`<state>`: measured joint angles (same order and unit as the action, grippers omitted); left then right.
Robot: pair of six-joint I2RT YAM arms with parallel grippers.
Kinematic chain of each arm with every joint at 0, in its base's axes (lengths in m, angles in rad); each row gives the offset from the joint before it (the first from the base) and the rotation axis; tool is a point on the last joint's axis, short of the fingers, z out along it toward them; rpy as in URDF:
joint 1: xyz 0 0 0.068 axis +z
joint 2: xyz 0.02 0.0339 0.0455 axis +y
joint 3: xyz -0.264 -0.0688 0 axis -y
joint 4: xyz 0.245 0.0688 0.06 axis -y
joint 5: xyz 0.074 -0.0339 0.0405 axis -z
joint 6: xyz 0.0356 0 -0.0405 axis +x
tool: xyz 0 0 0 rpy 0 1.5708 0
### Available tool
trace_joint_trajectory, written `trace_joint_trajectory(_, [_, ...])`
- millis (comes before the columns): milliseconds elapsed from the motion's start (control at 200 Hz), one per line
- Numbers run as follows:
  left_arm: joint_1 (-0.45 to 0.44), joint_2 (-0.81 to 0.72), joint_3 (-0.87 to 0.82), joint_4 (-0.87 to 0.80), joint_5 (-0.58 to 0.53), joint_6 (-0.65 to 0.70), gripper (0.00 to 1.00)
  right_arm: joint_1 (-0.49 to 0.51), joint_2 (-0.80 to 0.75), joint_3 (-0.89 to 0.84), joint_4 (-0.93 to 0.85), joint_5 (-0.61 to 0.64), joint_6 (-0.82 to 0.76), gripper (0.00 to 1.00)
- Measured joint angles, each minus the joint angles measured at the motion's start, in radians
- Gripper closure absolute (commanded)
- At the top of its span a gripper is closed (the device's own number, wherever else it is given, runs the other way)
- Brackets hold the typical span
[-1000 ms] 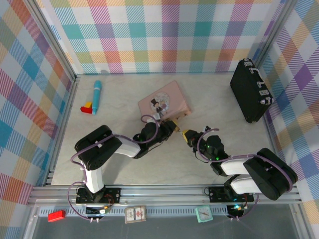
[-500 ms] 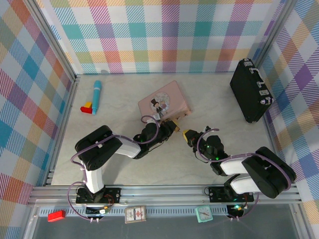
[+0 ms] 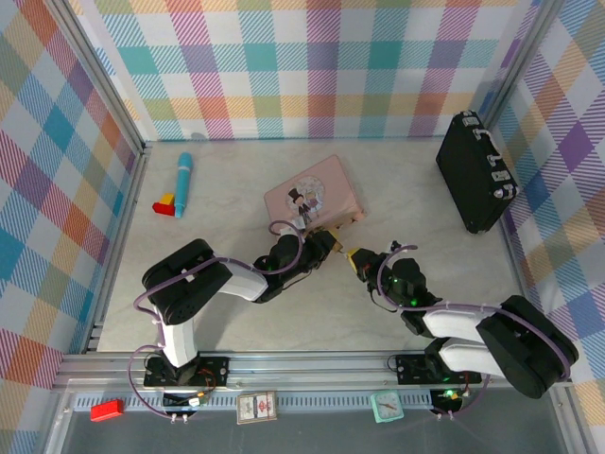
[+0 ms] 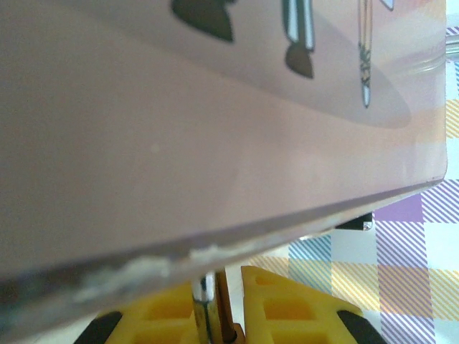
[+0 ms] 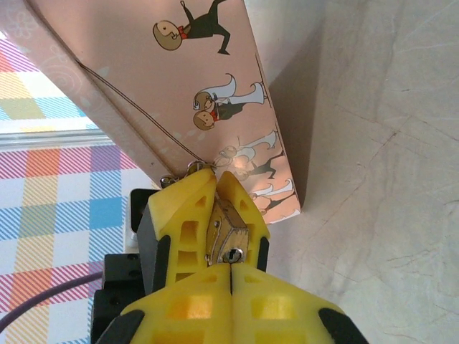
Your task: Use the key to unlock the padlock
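Observation:
The brass padlock point(image 5: 228, 233) is pinched between the yellow fingers of my left gripper point(image 5: 217, 188), its keyhole end facing my right gripper. In the left wrist view its silver shackle point(image 4: 204, 304) and a sliver of brass stand between the fingers of the left gripper point(image 4: 219, 294). My right gripper point(image 5: 231, 271) is shut, its tips pressed together right at the keyhole. The key is hidden. From above, the left gripper point(image 3: 331, 243) and the right gripper point(image 3: 356, 256) meet tip to tip just in front of the pink tin point(image 3: 312, 197).
The pink tin point(image 5: 208, 72) lies directly behind the padlock, very close to the left wrist camera point(image 4: 179, 129). A black case point(image 3: 475, 172) stands at the back right. A blue tube point(image 3: 183, 182) and a red-and-yellow block point(image 3: 165, 202) lie at the back left.
The right arm's elbow has shifted slightly to the right and nearer. Both grippers stay tip to tip by the tin.

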<state>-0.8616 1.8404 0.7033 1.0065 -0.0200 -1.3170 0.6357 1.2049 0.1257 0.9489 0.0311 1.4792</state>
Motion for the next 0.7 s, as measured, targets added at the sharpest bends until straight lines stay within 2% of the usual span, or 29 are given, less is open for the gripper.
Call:
trace_joint_trajectory(445, [0.000, -0.006, 0.001, -0.022, 0.004, -0.006, 1.00, 0.007, 0.037, 0.000, -0.005, 0.014, -0.002, 1.00])
trace_joint_trajectory(700, [0.000, -0.006, 0.001, -0.022, 0.005, -0.006, 1.00, 0.007, -0.019, 0.000, -0.024, 0.023, -0.003, 1.00])
